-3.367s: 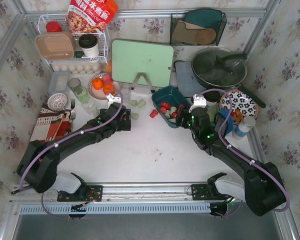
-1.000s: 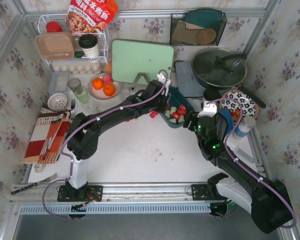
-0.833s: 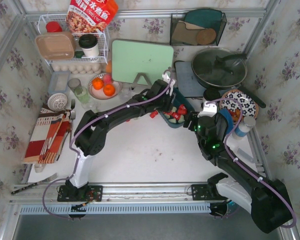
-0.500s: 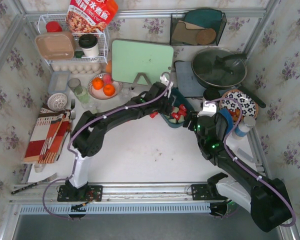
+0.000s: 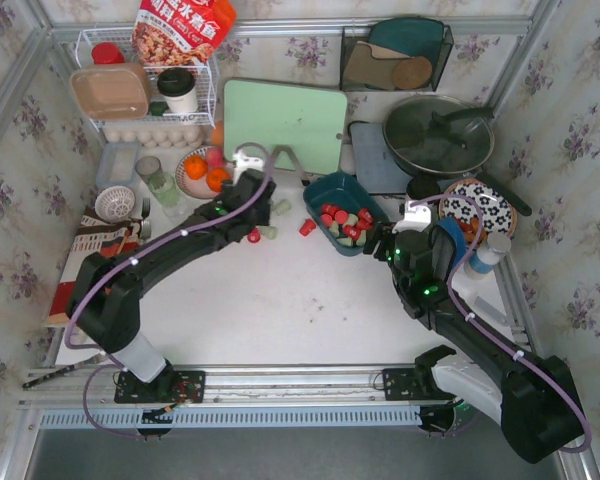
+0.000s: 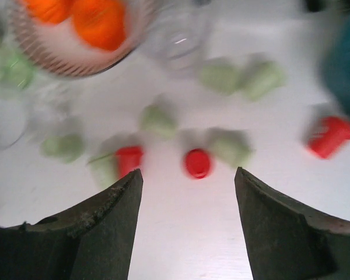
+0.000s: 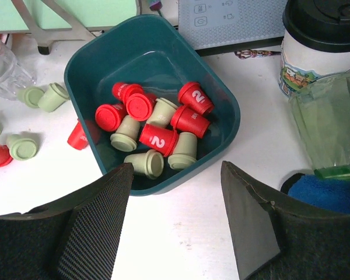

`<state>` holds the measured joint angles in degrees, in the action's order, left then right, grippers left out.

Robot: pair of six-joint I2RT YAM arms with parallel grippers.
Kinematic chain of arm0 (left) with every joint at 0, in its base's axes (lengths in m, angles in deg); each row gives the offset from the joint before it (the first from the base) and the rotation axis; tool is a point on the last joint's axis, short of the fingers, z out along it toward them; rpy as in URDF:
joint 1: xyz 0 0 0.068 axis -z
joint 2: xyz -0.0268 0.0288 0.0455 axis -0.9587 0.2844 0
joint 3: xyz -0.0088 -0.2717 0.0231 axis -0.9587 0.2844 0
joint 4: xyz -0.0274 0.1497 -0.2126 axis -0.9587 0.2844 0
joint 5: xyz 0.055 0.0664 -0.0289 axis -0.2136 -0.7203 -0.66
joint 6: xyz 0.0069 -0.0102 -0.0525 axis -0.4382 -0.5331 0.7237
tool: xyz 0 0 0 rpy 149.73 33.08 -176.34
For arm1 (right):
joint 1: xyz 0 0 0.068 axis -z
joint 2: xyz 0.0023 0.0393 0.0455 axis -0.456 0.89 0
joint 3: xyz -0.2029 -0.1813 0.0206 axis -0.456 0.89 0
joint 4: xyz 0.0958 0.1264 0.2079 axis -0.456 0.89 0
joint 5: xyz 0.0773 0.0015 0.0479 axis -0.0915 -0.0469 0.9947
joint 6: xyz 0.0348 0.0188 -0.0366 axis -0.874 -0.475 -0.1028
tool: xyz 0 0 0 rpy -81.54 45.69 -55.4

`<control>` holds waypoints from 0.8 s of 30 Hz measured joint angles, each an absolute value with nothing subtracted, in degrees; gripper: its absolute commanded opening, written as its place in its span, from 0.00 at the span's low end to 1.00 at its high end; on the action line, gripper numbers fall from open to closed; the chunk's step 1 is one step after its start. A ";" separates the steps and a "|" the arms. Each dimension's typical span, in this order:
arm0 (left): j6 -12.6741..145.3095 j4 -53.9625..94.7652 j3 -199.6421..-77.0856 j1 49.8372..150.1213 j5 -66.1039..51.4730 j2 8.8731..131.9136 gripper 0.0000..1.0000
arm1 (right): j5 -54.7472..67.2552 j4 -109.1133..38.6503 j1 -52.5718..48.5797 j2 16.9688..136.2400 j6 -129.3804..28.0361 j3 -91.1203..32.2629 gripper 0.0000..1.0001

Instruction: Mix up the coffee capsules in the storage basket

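The dark teal storage basket (image 5: 315, 192) (image 7: 99, 58) holds several red and pale green coffee capsules (image 7: 157, 137). Loose capsules lie on the white table left of it: a red one (image 5: 306, 227) (image 6: 328, 135) beside the basket, two more red ones (image 6: 197, 163) (image 5: 253, 236), and several green ones (image 6: 221, 76). My left gripper (image 6: 186, 224) (image 5: 248, 200) is open and empty, above the loose capsules; its view is blurred. My right gripper (image 7: 175, 219) (image 5: 380, 240) is open and empty, just near of the basket.
A bowl of oranges (image 5: 202, 172) and clear glasses (image 5: 158, 180) stand left of the loose capsules. A green board (image 5: 280, 125), a lidded pan (image 5: 438, 137), a patterned plate (image 5: 480, 208), a lidded cup (image 7: 321, 41) and a blue cloth (image 7: 332, 195) surround the basket.
My left arm has pulled back from the basket to the left, over the loose capsules. The basket now lies uncovered. My right arm has held still.
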<state>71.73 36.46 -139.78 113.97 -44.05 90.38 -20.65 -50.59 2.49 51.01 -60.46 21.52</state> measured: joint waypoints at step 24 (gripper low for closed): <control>78.00 35.87 -130.49 91.63 -51.54 96.33 0.67 | -19.36 -50.53 2.49 50.90 -61.11 21.50 0.69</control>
<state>78.00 35.87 -130.49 91.63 -51.54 96.33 -19.36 -50.53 2.49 50.90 -61.11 21.50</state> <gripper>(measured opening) 0.676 0.692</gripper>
